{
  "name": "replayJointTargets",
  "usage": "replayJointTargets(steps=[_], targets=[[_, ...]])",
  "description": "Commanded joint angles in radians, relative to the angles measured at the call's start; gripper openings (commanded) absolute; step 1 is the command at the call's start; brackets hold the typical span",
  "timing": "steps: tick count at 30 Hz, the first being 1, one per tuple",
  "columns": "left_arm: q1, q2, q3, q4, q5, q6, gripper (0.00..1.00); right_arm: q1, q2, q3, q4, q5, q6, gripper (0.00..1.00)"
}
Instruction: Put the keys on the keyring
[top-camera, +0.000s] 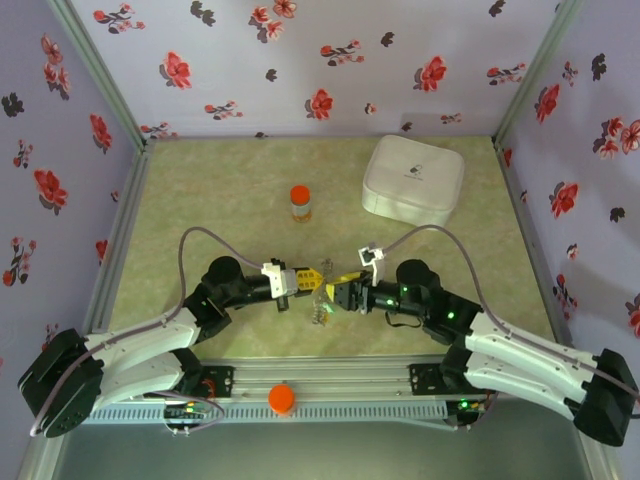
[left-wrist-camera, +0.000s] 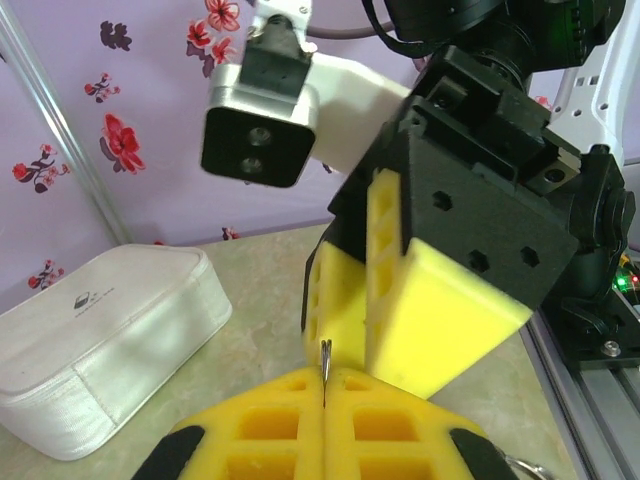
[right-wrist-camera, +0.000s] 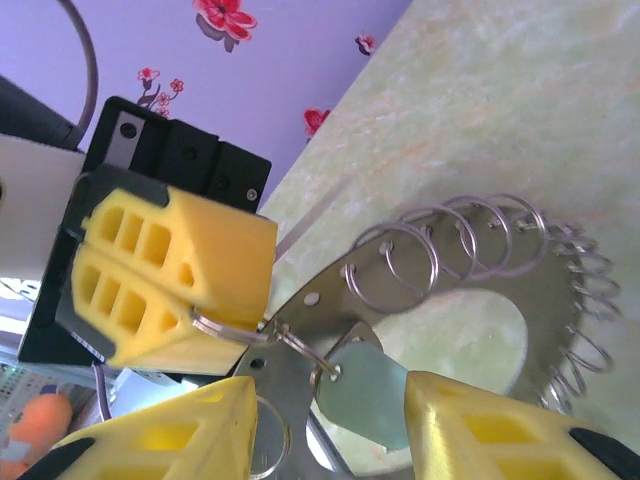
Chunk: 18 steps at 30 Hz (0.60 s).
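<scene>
The keyring (right-wrist-camera: 331, 300) is a flat grey metal ring with several wire loops (right-wrist-camera: 470, 240) along its edge. In the top view the keyring (top-camera: 320, 313) hangs between both arms, well above the table. My left gripper (left-wrist-camera: 325, 378) is shut on one thin wire loop (left-wrist-camera: 325, 358) of it; in the right wrist view its yellow fingers (right-wrist-camera: 170, 280) pinch that loop (right-wrist-camera: 225, 325). A key with a teal head (right-wrist-camera: 375, 395) hangs from a small loop on the keyring. My right gripper (right-wrist-camera: 330, 395) stands open, its jaws on either side of the teal head.
A white square box (top-camera: 413, 180) sits at the back right, with an orange-capped bottle (top-camera: 300, 203) left of it. An orange object (top-camera: 282, 399) lies on the rail at the near edge. Both grippers (top-camera: 320, 285) meet at the table's middle front. Flowered walls close three sides.
</scene>
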Motion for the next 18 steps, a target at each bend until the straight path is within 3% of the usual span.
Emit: replayJointTargets(steps=[1,9,18], targets=[[0.001,-0.007,0.007,0.085,0.014,-0.029,0.00,0.006,-0.049,-0.028,0.033,0.020,-0.213,0.41],[0.002,-0.001,0.009,0.087,0.016,-0.037,0.00,-0.019,0.012,0.027,-0.004,-0.043,-0.269,0.44],[0.001,-0.004,0.009,0.089,0.016,-0.038,0.00,-0.018,0.064,0.042,-0.002,0.004,-0.319,0.42]])
